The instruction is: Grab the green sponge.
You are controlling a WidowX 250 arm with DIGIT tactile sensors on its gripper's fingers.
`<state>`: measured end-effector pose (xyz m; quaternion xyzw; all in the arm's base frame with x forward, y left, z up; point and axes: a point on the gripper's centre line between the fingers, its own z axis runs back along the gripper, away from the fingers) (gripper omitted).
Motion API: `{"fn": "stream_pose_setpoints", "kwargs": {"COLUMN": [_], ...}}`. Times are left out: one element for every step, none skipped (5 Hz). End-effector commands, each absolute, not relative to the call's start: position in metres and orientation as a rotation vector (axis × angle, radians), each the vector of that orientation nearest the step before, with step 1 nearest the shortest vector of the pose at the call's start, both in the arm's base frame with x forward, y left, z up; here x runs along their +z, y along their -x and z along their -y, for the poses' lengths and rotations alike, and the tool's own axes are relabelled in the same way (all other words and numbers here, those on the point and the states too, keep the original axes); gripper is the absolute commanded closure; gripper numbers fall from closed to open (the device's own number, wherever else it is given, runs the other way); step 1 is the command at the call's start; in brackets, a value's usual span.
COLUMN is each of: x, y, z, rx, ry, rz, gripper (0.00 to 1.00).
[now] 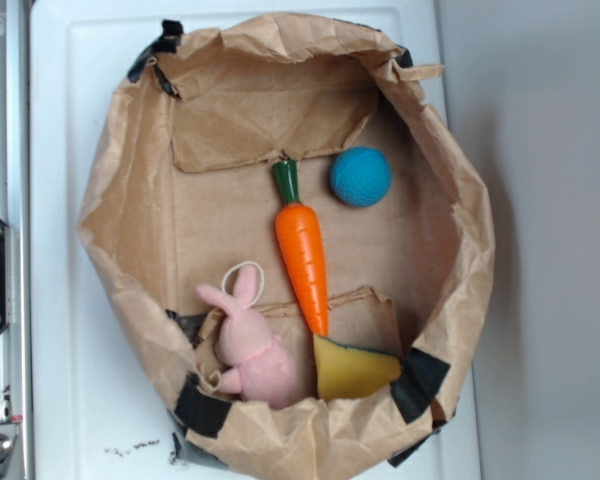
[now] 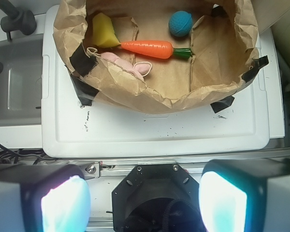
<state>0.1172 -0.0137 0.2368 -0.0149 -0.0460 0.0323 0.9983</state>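
Observation:
The green sponge (image 1: 352,370) is a yellow foam wedge with a thin dark green edge. It leans in the near right corner of a brown paper bag (image 1: 110,250), touching the carrot's tip. In the wrist view the green sponge (image 2: 102,32) lies at the bag's far left. My gripper (image 2: 144,203) is open, its two pale pads wide apart with nothing between them. It hangs over the robot's base, well short of the bag, and it does not show in the exterior view.
Inside the bag lie an orange toy carrot (image 1: 302,255), a teal dimpled ball (image 1: 360,177) and a pink plush rabbit (image 1: 248,345). The bag's crumpled walls (image 2: 150,99) stand tall on a white tray (image 2: 154,130). A grey sink (image 2: 14,87) lies to the left.

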Motion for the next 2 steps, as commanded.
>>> {"fn": "stream_pose_setpoints", "kwargs": {"x": [0.237, 0.235], "y": [-0.117, -0.159], "z": [0.014, 0.014], "rx": [0.065, 0.087], "ry": [0.03, 0.088], "rz": [0.092, 0.082], "gripper": [0.0, 0.0]}}
